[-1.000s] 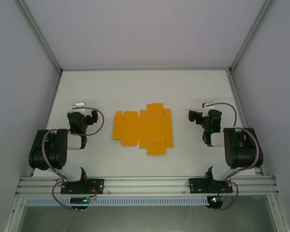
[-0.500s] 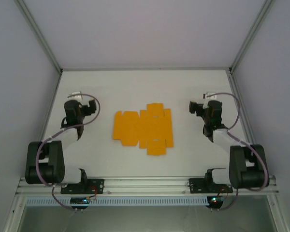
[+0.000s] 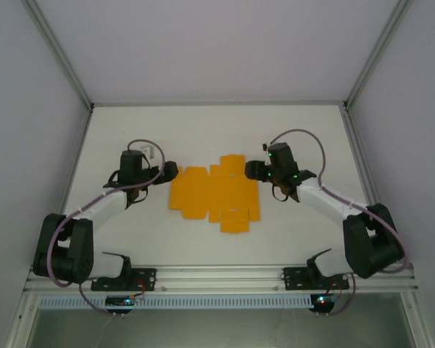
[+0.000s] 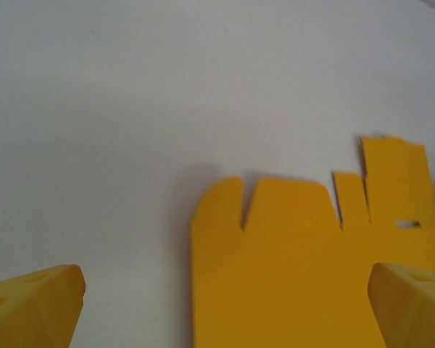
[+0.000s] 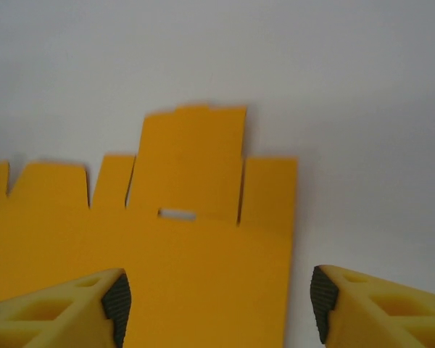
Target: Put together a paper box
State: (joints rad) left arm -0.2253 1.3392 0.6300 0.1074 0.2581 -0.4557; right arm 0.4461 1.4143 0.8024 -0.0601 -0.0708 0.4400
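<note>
The paper box [image 3: 214, 194] lies as a flat orange-yellow die-cut sheet with tabs in the middle of the white table. My left gripper [image 3: 168, 172] hovers at the sheet's left edge, open. In the left wrist view its yellow fingers [image 4: 36, 304] stand far apart, and the sheet [image 4: 297, 268] with its left edge lies between them. My right gripper [image 3: 255, 170] is over the sheet's right end, partly open and closing. In the right wrist view the sheet [image 5: 196, 246], with a small slot and a tall tab, runs under the left finger [image 5: 72, 308]; its right edge lies between the jaws.
The table [image 3: 217, 130] is bare white around the sheet. An aluminium rail [image 3: 217, 277] carrying both arm bases runs along the near edge. White walls with metal posts close in the left, right and far sides.
Both arms have unfolded from the table's sides and reached inward, so each gripper now stands at one end of the sheet. The sheet has not moved.
</note>
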